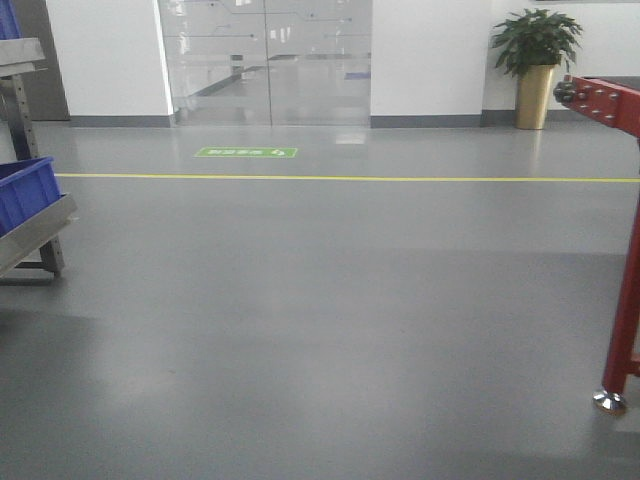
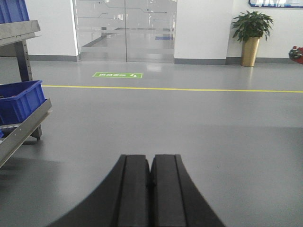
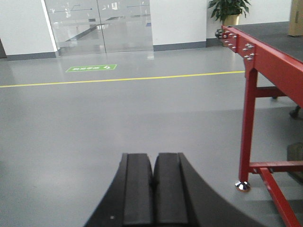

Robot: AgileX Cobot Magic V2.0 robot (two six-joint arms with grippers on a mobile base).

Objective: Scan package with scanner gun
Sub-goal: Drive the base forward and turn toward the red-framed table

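Green floor sign [image 1: 246, 152]: lettering too small, we can't read it in any view. Red frame [image 1: 625, 250] is clipped by the right edge in the front view, and in the right wrist view its top also runs off frame. Blue bin [image 1: 25, 190] and metal rack [image 1: 35, 235] are cut at the left edge. Tan object [image 3: 296, 19]: only a sliver at the right edge, so we can't tell what it is. Plant [image 3: 228, 7] is cropped at the top. Blue wall sign [image 2: 275, 3] is cut off and unreadable. Left gripper [image 2: 151, 163] and right gripper [image 3: 154, 163]: the fingers [image 2: 135, 189] run off the bottom edge.
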